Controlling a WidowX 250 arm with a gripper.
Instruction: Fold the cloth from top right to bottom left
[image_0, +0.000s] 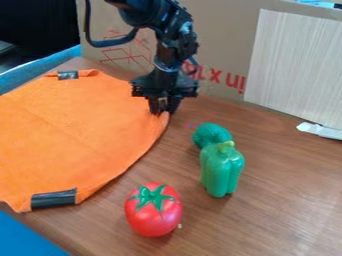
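The gripper (164, 109) hangs down at the upper middle of the camera view, its tips low over the table at the cloth's top right corner. The orange cloth (73, 137) lies spread out at the left, largely flat. Its right corner meets the gripper's tips, and the gripper hides part of that corner. One strip of black tape lies across the cloth's upper edge, another across its bottom corner.
A green pepper (222, 170) stands right of the cloth, with a darker green bumpy object (211, 134) just behind it. A red tomato (153, 210) sits at the front. Cardboard (220, 45) and a pale board (294, 65) line the back.
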